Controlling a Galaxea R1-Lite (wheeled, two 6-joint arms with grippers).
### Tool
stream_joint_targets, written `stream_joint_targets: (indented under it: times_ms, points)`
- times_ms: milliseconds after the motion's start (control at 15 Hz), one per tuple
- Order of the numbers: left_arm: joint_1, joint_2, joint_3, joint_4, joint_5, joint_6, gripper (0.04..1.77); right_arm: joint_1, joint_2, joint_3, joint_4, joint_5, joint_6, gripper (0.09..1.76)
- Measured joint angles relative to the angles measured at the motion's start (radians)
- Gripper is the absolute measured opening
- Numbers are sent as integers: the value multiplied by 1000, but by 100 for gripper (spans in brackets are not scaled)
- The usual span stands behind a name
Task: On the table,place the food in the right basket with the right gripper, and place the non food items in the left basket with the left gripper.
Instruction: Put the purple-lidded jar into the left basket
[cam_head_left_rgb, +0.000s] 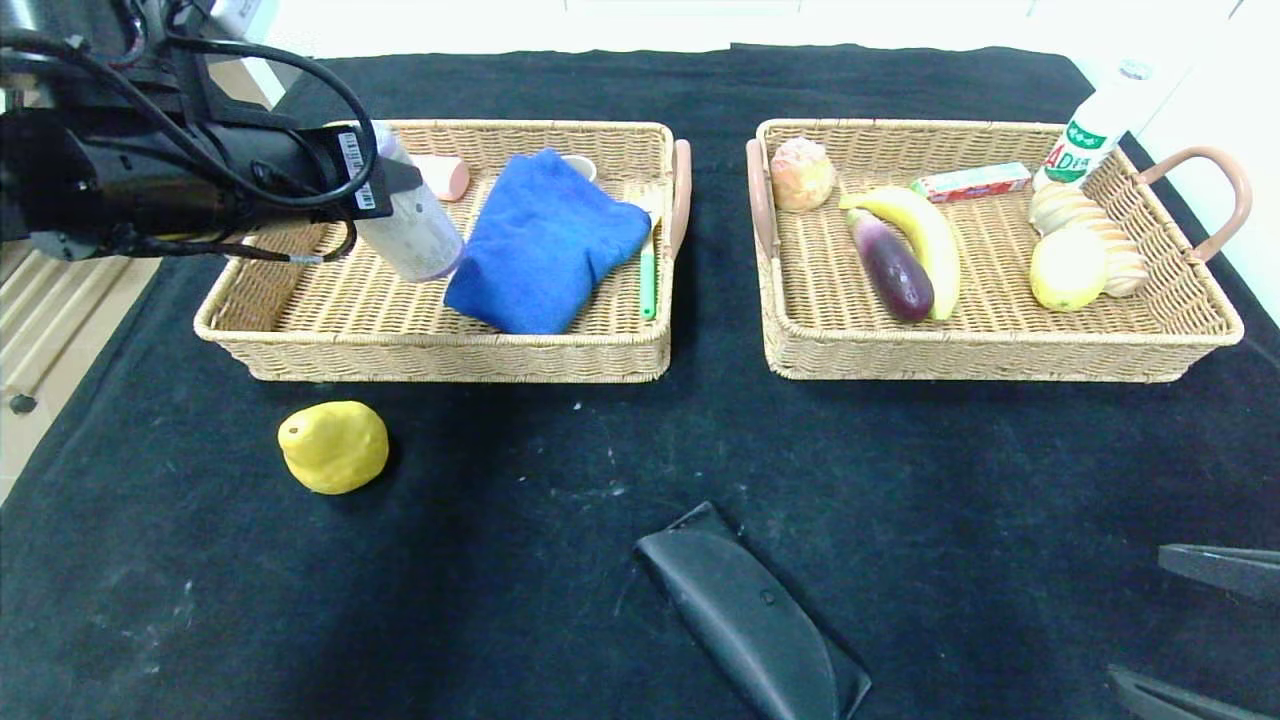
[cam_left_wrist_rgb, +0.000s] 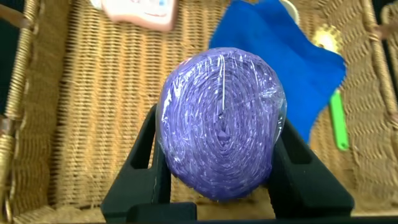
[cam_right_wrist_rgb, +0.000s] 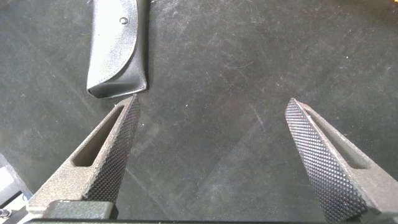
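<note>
The left gripper (cam_left_wrist_rgb: 217, 158) is above the left basket (cam_head_left_rgb: 300, 310), on its left side, and its jaws pinch a purple roll wrapped in clear film (cam_left_wrist_rgb: 219, 121). The roll hangs over the wicker floor and I cannot tell if it touches it.

In the same basket lies a folded blue cloth (cam_head_left_rgb: 545, 240), just beside the roll. A green stick with a pale head (cam_head_left_rgb: 648, 275) lies along the right wall, partly under the cloth. A small pink package (cam_head_left_rgb: 445, 176) is at the far wall; there is some print on it, but it is too small to read. Behind the cloth a white rim (cam_head_left_rgb: 580, 166) shows only a little.

The right basket (cam_head_left_rgb: 1000, 350) holds a banana (cam_head_left_rgb: 925, 235) and a dark eggplant (cam_head_left_rgb: 892, 265) touching each other, a round bun (cam_head_left_rgb: 801, 174) in the far left corner, a yellow fruit (cam_head_left_rgb: 1068, 268) against a ribbed pale bread (cam_head_left_rgb: 1090, 225), and a flat red and green box (cam_head_left_rgb: 972, 181). A white bottle (cam_head_left_rgb: 1090, 125) leans at the far right corner; on its green label I read the letters "AD".

On the black table (cam_head_left_rgb: 500, 560), in front of the left basket, lies a yellow lemon-like fruit (cam_head_left_rgb: 333, 446). A black case (cam_head_left_rgb: 750, 615) lies nearer to the robot, in the middle.

The right gripper (cam_right_wrist_rgb: 211, 158) is low over the table at the near right edge, its jaws spread wide and holding nothing.
</note>
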Motion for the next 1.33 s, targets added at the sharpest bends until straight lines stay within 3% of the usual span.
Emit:
stream_joint_targets:
  times_ms: [200, 933, 1333]
  points:
    - [23, 47, -22, -43, 2, 1, 87, -1, 0, 0, 0, 0, 0, 171]
    - [28, 112, -58, -44, 2, 1, 87, -3, 5, -2, 0, 0, 0, 171]
    - [24, 111, -56, -39, 1, 1, 133, -4, 6, -1, 0, 0, 0, 171]
